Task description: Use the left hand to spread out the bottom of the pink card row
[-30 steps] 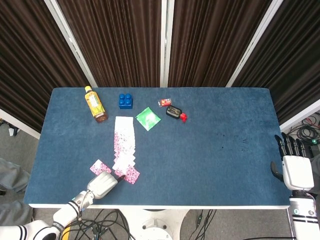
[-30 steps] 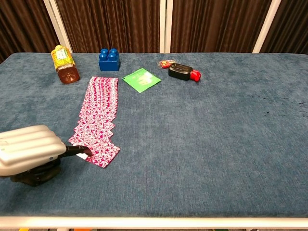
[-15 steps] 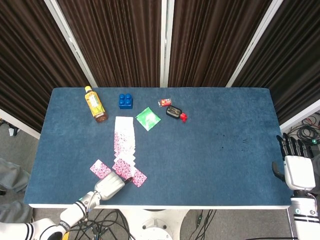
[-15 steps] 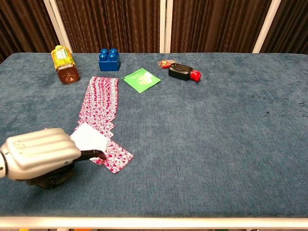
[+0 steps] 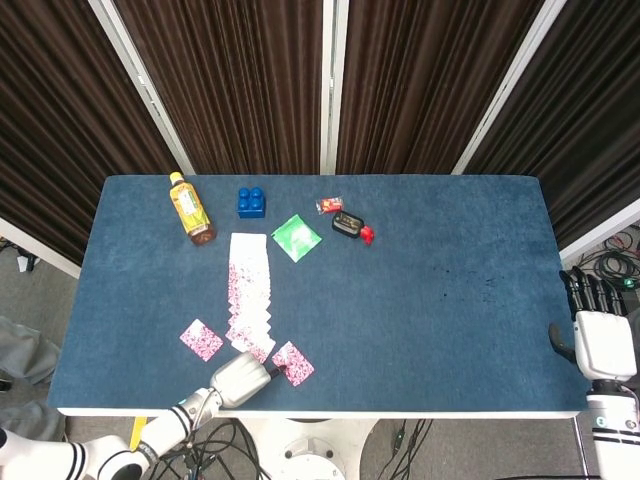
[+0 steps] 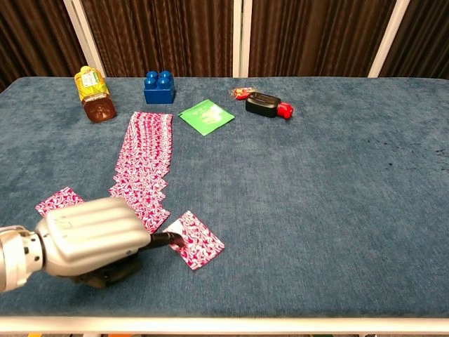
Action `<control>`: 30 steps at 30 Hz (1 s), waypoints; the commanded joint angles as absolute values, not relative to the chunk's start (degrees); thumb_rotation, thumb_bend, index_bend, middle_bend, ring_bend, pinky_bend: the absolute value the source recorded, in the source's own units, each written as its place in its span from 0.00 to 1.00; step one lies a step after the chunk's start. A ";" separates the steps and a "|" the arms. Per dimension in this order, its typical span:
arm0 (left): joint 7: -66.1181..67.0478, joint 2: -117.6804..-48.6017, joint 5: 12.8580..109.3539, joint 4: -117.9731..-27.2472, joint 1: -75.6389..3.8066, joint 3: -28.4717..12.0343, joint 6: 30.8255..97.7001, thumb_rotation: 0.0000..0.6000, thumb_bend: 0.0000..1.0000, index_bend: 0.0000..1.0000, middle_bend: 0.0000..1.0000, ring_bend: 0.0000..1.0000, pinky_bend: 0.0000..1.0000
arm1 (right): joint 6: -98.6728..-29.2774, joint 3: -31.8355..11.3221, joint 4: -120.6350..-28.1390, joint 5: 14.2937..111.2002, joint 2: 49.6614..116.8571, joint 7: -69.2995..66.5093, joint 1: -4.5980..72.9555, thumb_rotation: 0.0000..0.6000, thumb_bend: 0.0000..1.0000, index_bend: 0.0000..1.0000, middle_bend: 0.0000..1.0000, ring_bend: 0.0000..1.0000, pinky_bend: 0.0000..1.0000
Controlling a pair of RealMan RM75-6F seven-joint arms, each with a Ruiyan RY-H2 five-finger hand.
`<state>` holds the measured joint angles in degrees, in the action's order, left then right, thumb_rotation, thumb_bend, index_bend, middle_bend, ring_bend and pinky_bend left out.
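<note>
The pink card row (image 5: 248,285) (image 6: 145,155) runs down the table's left part, from near the blue block toward the front edge. One pink card (image 5: 293,362) (image 6: 194,239) lies apart to the right of the row's bottom, another (image 5: 201,339) (image 6: 59,201) apart to the left. My left hand (image 5: 240,378) (image 6: 91,236) sits at the front edge below the row, a dark fingertip (image 6: 168,239) touching the right card. My right hand (image 5: 601,338) hangs off the table's right edge, fingers apart, holding nothing.
At the back stand a tea bottle (image 5: 189,209) (image 6: 92,93), a blue block (image 5: 251,202) (image 6: 159,87), a green packet (image 5: 296,237) (image 6: 205,116), a small red wrapper (image 5: 328,205) and a black-and-red object (image 5: 351,225) (image 6: 267,105). The blue table (image 5: 450,300) ends just before my left hand.
My left hand has slid right along the front edge, dragging a bottom card out to the right of the row. The card left of the row has come into the chest view.
</note>
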<state>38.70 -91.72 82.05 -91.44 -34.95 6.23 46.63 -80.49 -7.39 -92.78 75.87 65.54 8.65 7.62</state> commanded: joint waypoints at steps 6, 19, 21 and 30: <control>39.85 -92.75 82.36 -91.97 -35.62 6.72 46.61 1.00 0.61 0.16 0.84 0.87 0.85 | -80.50 -7.44 -92.34 75.76 65.45 7.89 7.45 1.00 0.33 0.00 0.00 0.00 0.00; 37.90 -87.76 82.89 -94.54 -34.66 3.96 53.69 1.00 0.61 0.14 0.84 0.87 0.85 | -80.12 -7.54 -92.02 75.91 65.69 7.60 7.74 1.00 0.33 0.00 0.00 0.00 0.00; 37.28 -86.60 82.76 -95.40 -34.27 3.53 54.91 1.00 0.61 0.14 0.84 0.87 0.85 | -80.13 -7.52 -92.13 76.06 65.74 7.76 7.82 1.00 0.33 0.00 0.00 0.00 0.00; 33.81 -82.39 83.84 -95.27 -30.29 1.64 64.67 1.00 0.59 0.14 0.77 0.81 0.83 | -80.53 -7.89 -92.84 76.81 65.93 8.41 8.35 1.00 0.33 0.00 0.00 0.00 0.00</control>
